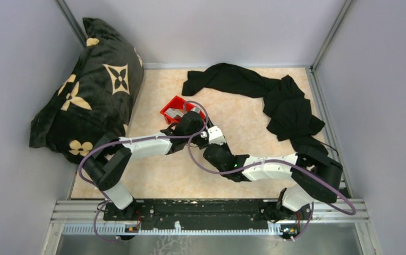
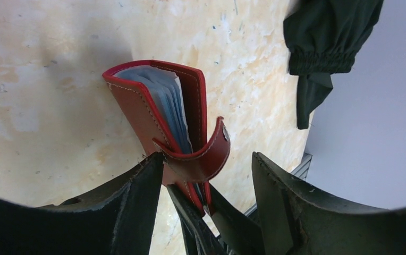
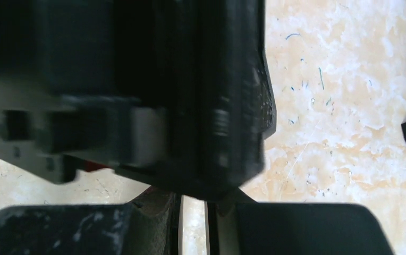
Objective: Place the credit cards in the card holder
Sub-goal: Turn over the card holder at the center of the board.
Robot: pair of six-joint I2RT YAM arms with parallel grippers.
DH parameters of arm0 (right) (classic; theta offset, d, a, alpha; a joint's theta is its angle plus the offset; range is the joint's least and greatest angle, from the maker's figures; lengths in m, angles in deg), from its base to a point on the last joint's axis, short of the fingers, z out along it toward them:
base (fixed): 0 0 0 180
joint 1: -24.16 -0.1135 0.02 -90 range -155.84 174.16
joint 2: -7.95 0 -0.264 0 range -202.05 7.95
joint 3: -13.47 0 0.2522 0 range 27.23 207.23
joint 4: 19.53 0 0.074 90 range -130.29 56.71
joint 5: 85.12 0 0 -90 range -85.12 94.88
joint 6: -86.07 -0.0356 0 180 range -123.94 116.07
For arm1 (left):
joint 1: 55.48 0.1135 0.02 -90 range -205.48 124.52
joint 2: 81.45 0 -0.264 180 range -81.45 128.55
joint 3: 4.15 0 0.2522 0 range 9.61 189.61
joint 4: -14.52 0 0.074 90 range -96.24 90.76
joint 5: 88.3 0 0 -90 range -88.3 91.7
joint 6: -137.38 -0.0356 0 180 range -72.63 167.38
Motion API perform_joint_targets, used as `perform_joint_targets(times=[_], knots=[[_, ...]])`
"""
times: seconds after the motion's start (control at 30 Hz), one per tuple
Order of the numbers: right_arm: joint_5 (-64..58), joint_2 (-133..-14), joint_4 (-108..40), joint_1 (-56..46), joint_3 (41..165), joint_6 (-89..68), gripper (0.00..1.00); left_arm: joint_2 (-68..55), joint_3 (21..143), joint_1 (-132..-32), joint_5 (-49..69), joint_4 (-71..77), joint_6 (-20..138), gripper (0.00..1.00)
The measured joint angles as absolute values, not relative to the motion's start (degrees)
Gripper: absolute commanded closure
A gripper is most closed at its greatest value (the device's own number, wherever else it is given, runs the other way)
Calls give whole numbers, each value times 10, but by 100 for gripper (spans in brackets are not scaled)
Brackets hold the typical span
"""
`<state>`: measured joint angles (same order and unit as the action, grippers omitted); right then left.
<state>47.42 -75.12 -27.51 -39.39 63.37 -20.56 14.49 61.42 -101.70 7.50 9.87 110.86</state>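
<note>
Card holder (image 2: 137, 111) within spread left claw (image 2: 205, 162)

Left arm (image 1: 140, 146) and right arm (image 1: 267, 167) have white link shells between black joint housings. Purple cables (image 1: 80, 167) loop along them. The left hand (image 2: 206, 159) has scuffed matte-black fingers (image 2: 132, 207).

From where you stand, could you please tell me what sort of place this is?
Probably a robot test cell: grey walls box in the table, and a left arm and right arm are bolted to its rail.
</note>
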Motion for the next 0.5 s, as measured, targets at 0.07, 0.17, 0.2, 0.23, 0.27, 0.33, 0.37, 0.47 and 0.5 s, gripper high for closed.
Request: perform_joint_targets(times=[0.07,0.17,0.2,0.23,0.27,0.33,0.37,0.47,0.5], knots=[[486,-767,-289,-404,649,-204,100,147,614,-1017,75,91,1107,32],[497,-782,-303,-412,664,-201,100,149,614,-1016,75,80,1105,32],[499,-787,-307,-414,669,-201,100,149,614,-1015,76,76,1104,32],[501,-791,-312,-416,674,-202,100,149,614,-1015,76,74,1103,32],[503,-794,-316,-417,678,-202,100,149,614,-1015,78,71,1102,32],[506,-801,-327,-418,687,-202,100,149,614,-1013,79,65,1100,33],[506,-803,-331,-418,691,-202,100,149,614,-1012,79,63,1099,33],[510,-814,-347,-421,705,-205,100,149,614,-1010,79,53,1092,34],[513,-819,-353,-423,712,-207,100,149,614,-1009,79,48,1090,34]])
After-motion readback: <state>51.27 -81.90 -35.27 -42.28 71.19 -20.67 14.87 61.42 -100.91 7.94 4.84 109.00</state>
